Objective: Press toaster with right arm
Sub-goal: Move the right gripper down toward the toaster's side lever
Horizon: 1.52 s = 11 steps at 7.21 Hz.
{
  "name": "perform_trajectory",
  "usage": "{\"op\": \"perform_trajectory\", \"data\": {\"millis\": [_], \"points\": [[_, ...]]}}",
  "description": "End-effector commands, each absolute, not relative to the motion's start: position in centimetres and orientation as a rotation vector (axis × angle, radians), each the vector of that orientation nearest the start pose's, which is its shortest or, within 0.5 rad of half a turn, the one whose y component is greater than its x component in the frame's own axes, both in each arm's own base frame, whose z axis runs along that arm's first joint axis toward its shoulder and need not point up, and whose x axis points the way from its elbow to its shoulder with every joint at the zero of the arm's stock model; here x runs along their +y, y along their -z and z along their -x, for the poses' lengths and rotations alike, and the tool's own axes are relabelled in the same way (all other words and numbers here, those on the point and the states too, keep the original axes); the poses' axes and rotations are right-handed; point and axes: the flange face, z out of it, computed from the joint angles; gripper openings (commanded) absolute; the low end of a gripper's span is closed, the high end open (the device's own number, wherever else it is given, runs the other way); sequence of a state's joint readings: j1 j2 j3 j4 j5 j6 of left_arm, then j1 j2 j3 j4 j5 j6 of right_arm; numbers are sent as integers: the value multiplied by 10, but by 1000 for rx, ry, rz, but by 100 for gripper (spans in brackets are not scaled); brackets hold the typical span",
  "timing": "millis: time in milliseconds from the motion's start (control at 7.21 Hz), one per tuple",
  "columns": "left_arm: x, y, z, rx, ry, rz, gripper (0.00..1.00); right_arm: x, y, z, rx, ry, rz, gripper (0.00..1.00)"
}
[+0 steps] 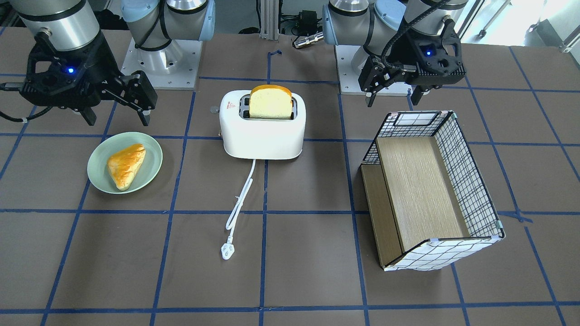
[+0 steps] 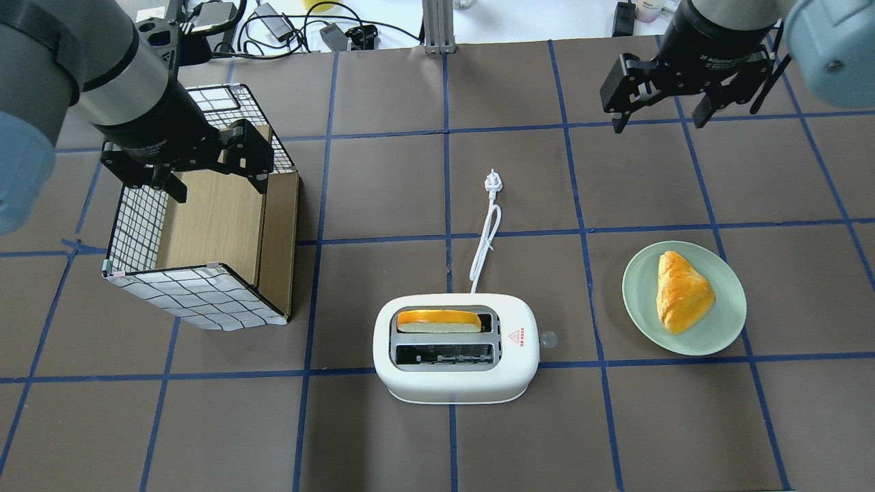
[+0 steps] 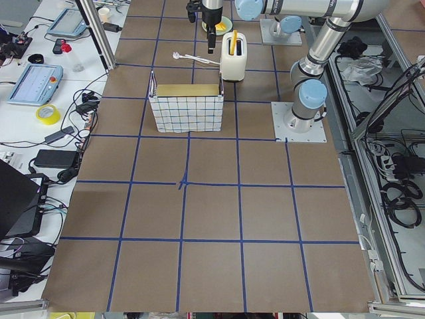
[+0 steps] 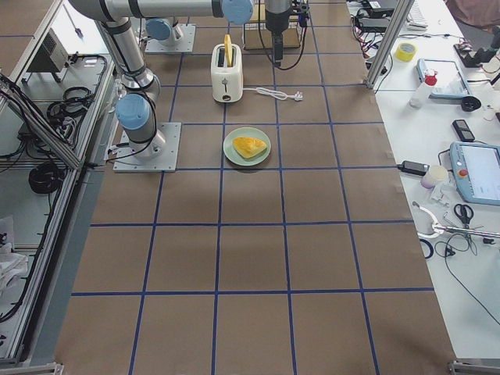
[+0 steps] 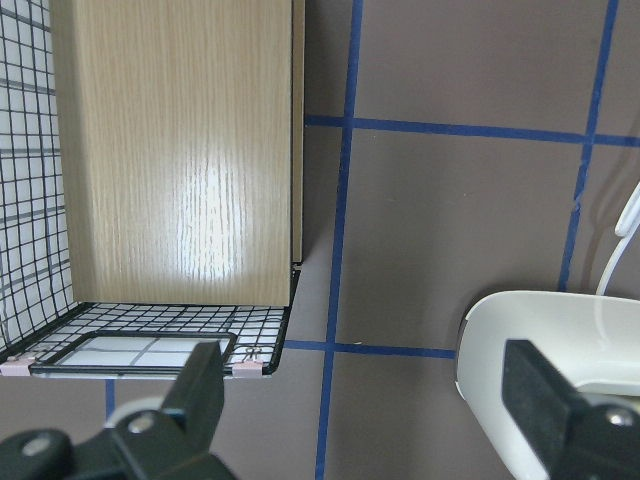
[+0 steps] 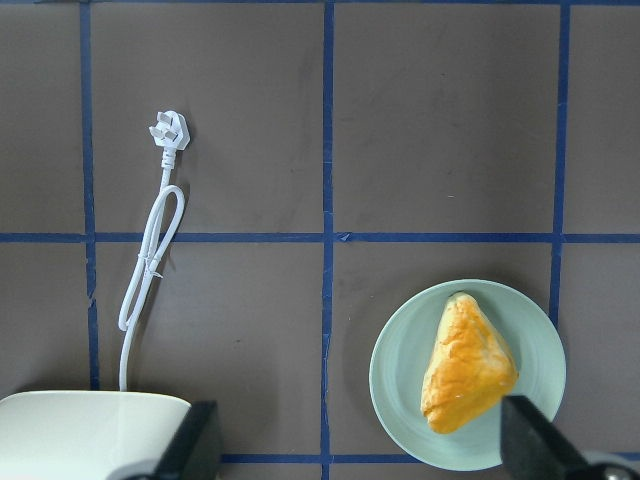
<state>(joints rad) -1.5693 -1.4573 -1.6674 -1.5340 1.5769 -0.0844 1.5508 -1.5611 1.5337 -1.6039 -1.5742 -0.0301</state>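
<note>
The glossy white toaster (image 1: pixel 263 133) stands mid-table with a bread slice (image 1: pixel 270 102) upright in one slot; it also shows in the overhead view (image 2: pixel 454 383). A small round knob (image 2: pixel 548 338) sticks out of its end on the right arm's side. Its white cord and plug (image 2: pixel 492 182) lie on the table. My right gripper (image 2: pixel 660 116) is open and empty, held above the table away from the toaster; it also shows in the front-facing view (image 1: pixel 118 118). My left gripper (image 2: pixel 217 186) is open and empty over the basket.
A wire-grid basket (image 2: pixel 137 225) with a wooden floor lies on the left arm's side. A pale green plate (image 2: pixel 728 314) with a golden pastry (image 2: pixel 683 292) sits on the right arm's side of the toaster. Blue tape lines cross the brown table.
</note>
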Motion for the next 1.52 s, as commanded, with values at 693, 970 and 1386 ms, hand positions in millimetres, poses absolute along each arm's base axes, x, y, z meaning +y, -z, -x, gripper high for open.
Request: {"op": "perform_trajectory", "data": {"millis": [693,970,1386], "points": [[-450,-497,132,3134,82,135,100,-386,-510,-124,3121,-383,-127,63],[-449,-497,132,3134,85,135,100,-375,-488,-125,3106,-444,-123,25],[-449,-497,132,3134,85,135,100,-377,-451,-136,2996,-458,-127,7]]}}
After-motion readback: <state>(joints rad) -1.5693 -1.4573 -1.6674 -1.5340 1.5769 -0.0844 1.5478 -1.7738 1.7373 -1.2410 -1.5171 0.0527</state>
